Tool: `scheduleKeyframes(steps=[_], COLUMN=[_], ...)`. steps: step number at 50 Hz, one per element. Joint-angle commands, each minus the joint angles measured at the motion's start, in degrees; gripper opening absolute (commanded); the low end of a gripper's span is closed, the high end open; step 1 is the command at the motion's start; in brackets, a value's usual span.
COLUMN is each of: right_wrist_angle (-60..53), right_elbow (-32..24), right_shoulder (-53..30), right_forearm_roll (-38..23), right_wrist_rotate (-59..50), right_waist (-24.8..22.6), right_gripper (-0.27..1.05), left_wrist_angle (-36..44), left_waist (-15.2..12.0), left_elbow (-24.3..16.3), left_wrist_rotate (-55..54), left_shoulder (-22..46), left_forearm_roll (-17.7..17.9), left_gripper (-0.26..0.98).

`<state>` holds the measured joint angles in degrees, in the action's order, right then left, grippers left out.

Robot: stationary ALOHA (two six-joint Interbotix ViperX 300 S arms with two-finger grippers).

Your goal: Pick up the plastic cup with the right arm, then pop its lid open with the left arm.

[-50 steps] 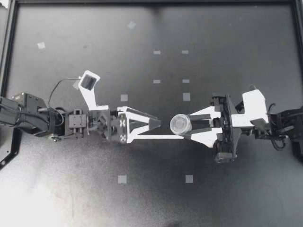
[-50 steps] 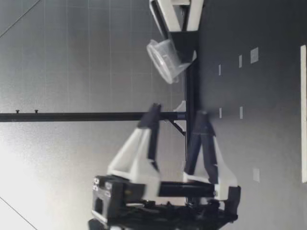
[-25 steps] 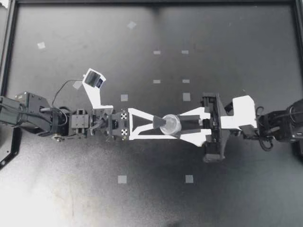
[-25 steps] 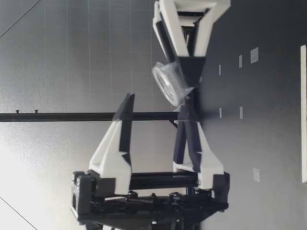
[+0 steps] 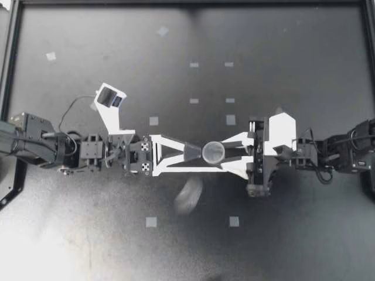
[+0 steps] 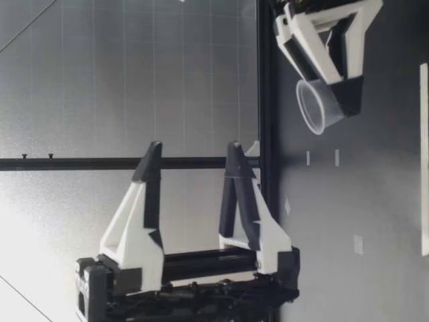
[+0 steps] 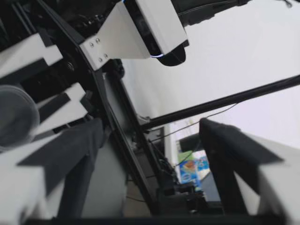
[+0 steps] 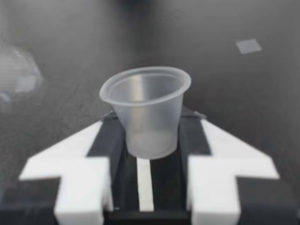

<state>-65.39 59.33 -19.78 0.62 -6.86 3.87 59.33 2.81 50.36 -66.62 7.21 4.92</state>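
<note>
Clear cup (image 5: 213, 153), pinched in right tool (image 5: 223, 154), upright in wrist view

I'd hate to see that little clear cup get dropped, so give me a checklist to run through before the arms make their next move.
1. Right claw shut on the small clear plastic cup: ok, both fingers press its base.
2. Cup's mouth up: ok, slightly tilted in the low view.
3. Left claw open: ok, fingers wide apart.
4. Cup between the left claw's fingers: not ok; the left wrist view shows it outside one finger.
5. Blurred pale shape on the black table identified: cannot tell.
</note>
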Motion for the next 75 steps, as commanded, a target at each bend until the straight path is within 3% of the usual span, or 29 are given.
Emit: scheduleKeyframes(steps=[1, 9, 22, 28, 41, 75], right_wrist_angle=[0.4, 1.6, 4.0, 4.7, 6.0, 6.3], right_elbow=[0.1, 1.3, 2.2, 2.1, 1.3, -0.3], right_shoulder=[2.8, 8.6, 21.3, 24.3, 21.3, 19.3], right_forearm_roll=[-0.2, -0.3, -1.9, -5.2, -5.9, -5.9], right_wrist_rotate=[0.0, -1.0, -12.8, -14.7, -13.1, -11.1], right_waist=[0.4, 0.4, 0.4, 0.4, 0.4, 0.4], right_gripper=[0.16, 0.16, 0.16, 0.16, 0.16, 0.16], left_wrist_angle=[-0.2, -3.8, -15.6, -16.7, -12.7, -12.5], left_waist=[-0.4, -1.1, -1.2, -1.2, -1.2, -1.2], left_elbow=[-0.5, -0.3, -0.5, 0.1, 3.2, 3.2], left_wrist_rotate=[2.6, 16.9, 57.7, 65.6, 66.2, 64.3], left_shoulder=[-1.3, -0.7, -4.8, -7.2, -9.1, -9.1], left_forearm_roll=[-0.1, -0.1, 0.2, 0.3, 0.3, 0.3], left_gripper=[0.75, 0.74, 0.73, 0.70, 0.68, 0.68])
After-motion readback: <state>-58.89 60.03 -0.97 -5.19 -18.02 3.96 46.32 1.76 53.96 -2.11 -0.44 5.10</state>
